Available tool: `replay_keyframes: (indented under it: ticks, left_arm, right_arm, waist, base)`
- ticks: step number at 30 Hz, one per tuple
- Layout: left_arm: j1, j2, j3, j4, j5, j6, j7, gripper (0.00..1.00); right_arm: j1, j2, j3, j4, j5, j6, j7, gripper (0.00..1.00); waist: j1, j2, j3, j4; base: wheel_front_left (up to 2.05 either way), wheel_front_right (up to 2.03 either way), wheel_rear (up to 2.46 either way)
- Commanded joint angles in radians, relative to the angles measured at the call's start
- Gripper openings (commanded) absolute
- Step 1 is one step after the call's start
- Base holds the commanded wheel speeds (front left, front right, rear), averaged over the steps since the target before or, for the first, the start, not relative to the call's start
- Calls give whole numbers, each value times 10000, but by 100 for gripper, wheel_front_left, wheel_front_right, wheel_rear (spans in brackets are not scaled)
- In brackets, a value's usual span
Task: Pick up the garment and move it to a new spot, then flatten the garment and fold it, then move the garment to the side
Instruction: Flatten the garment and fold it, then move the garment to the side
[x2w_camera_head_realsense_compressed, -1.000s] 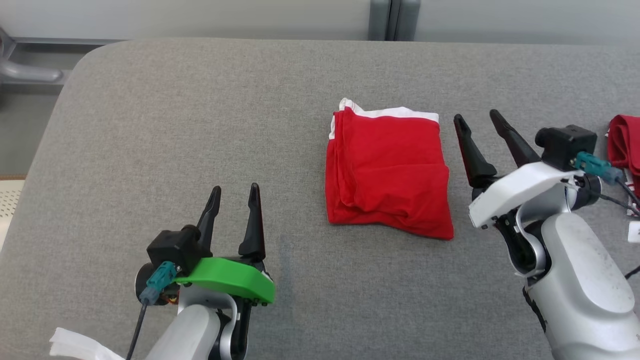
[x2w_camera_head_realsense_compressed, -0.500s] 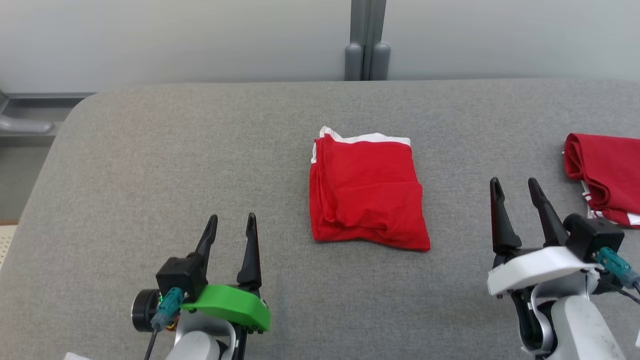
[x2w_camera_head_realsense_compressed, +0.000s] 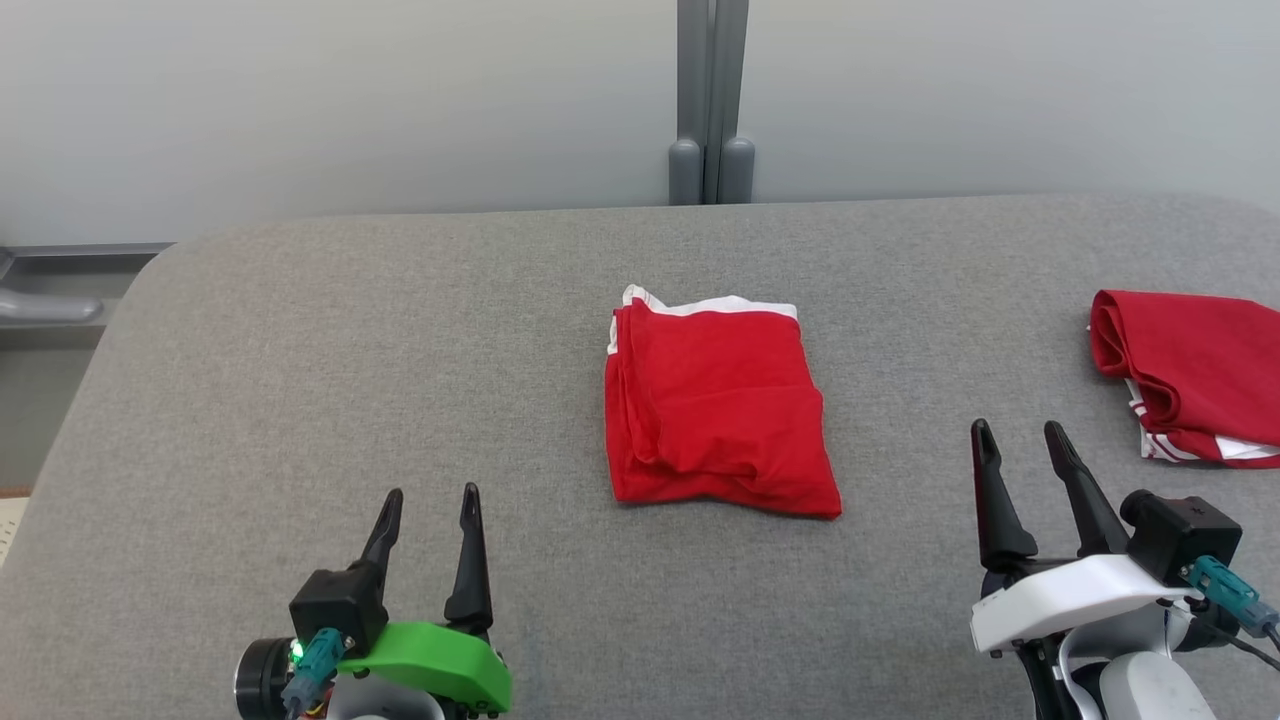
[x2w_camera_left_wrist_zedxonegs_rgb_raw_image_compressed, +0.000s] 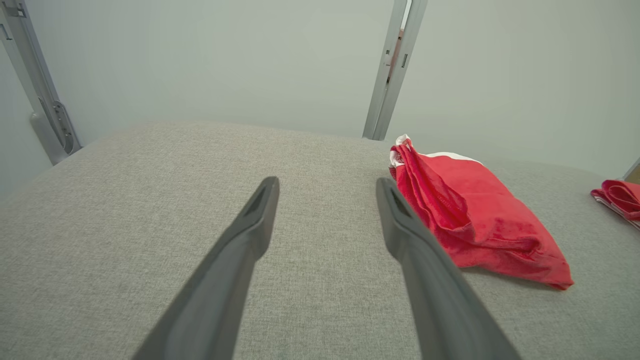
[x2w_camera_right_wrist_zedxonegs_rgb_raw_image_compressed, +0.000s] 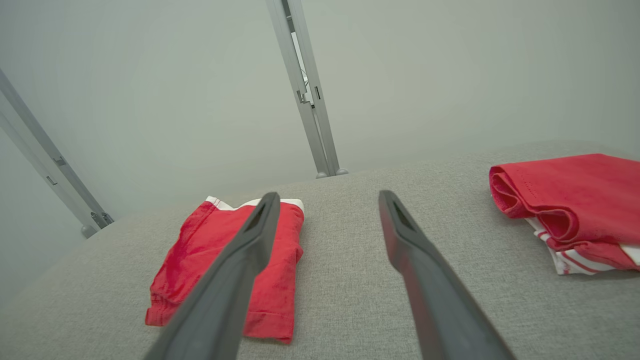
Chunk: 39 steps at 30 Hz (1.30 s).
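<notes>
One folded red garment (x2w_camera_head_realsense_compressed: 715, 410) on grey table (x2w_camera_head_realsense_compressed: 350, 380), second garment (x2w_camera_head_realsense_compressed: 1190, 370) far right

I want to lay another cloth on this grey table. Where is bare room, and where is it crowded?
Widest bare patch: the table's left half, from its left edge to the folded red garment. A narrower strip lies between that garment and the second red garment. Crowded: the right edge, near the right gripper.

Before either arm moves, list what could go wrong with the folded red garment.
1. The folded garment has loose layers; a pinch by the open right gripper or left gripper may lift only the top one and undo the fold.
2. A second red garment lies to its right; shifting that way may bump it.
</notes>
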Motion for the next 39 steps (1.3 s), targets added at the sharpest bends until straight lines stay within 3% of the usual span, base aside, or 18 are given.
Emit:
replay_keyframes:
  ticks: [1,12,18,29,39]
  left_arm:
    - [183,-39,85,44,55,-43,-29,100]
    - [172,-157,267,98,284,-147,-29,100]
    - [-33,-237,267,110,383,-227,-29,100]
    - [-586,-441,347,10,534,-399,-30,100]
    - [-932,-635,474,-1,632,-602,-28,100]
  right_arm:
    - [122,-9,-17,33,-1,-2,-54,100]
    - [21,-9,-24,114,-161,-2,-53,100]
    - [-506,-14,-390,239,-324,-2,497,100]
    - [-2750,-32,-958,1118,-88,-2,3070,100]
    - [-4233,-851,-771,3027,918,-2,5400,100]
  waist:
    - [1,0,-2,24]
    - [1,0,83,90]
    - [1,0,276,292]
    - [1,0,1114,1125]
    - [1,0,1865,2000]
  base:
    - [0,0,0]
    - [0,0,0]
    - [0,0,0]
    - [0,0,0]
    - [0,0,0]
